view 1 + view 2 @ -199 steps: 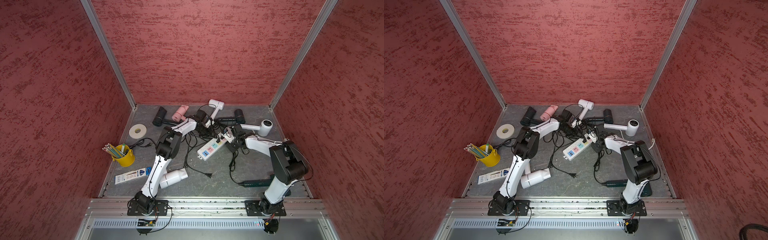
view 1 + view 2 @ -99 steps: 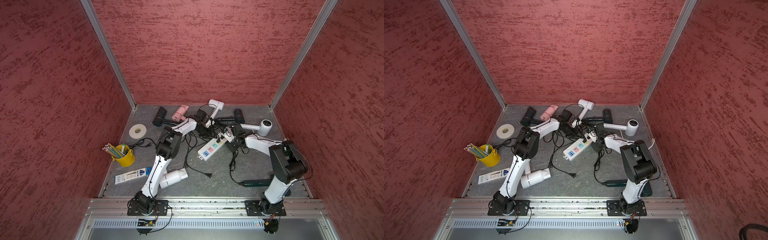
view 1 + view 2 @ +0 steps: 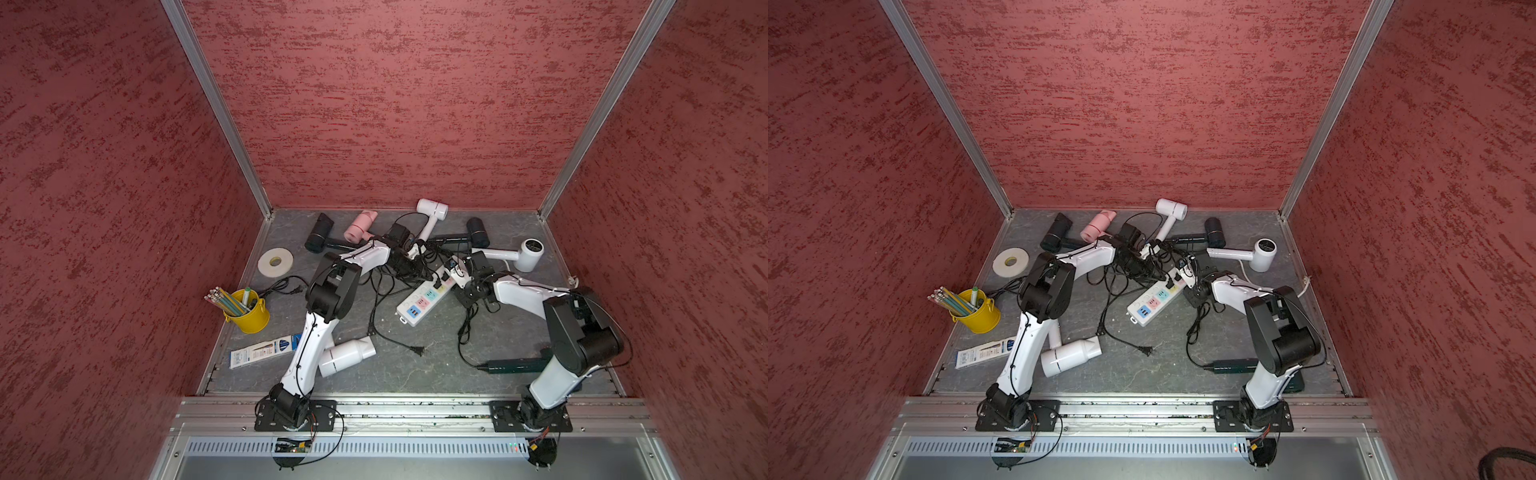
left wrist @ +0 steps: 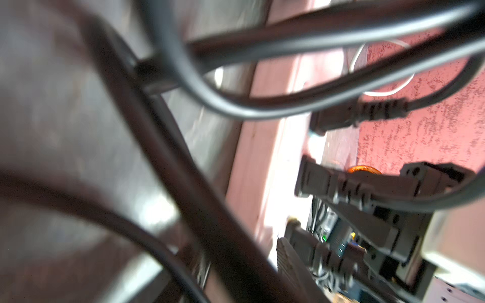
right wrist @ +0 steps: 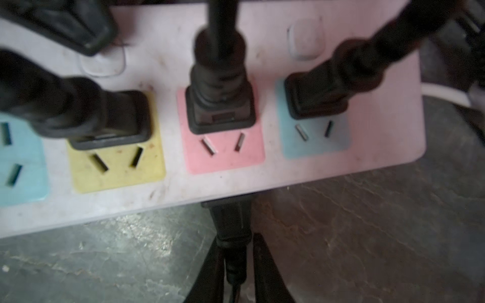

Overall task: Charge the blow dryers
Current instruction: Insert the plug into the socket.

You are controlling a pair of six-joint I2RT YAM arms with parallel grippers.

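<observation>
— Where does everything lie, reckoned from the power strip (image 3: 424, 297)?

— The front white blow dryer (image 3: 347, 356) lies on the strip's near side, beside the left arm (image 3: 328, 291). The dark green blow dryer (image 3: 515, 365) is on that side too, by the right arm (image 3: 577, 332). Beyond the strip, along the back wall, lie the left black blow dryer (image 3: 319, 232), the pink blow dryer (image 3: 360, 224), the back white blow dryer (image 3: 432, 210), the right black blow dryer (image 3: 477, 232) and the round-faced white blow dryer (image 3: 528, 253).

— And the grippers?

— The left gripper (image 3: 409, 257) is sunk in the cord tangle (image 3: 399, 274) beside the strip's back-left long edge. Its wrist view is mostly blurred cords, but it is partly spread, not pinching. The right gripper (image 5: 237, 238) sits at the strip's long edge. Its fingers (image 5: 265, 262) stand a little apart with a black plug head (image 5: 228, 217) between them; whether they press it I cannot tell.

— The sockets?

— Seated plugs (image 5: 220, 105) stand in the yellow socket (image 5: 118, 168), the pink socket (image 5: 225, 157) and the blue socket (image 5: 317, 144). A stray plug (image 3: 417, 351) lies on the strip's near side.
</observation>
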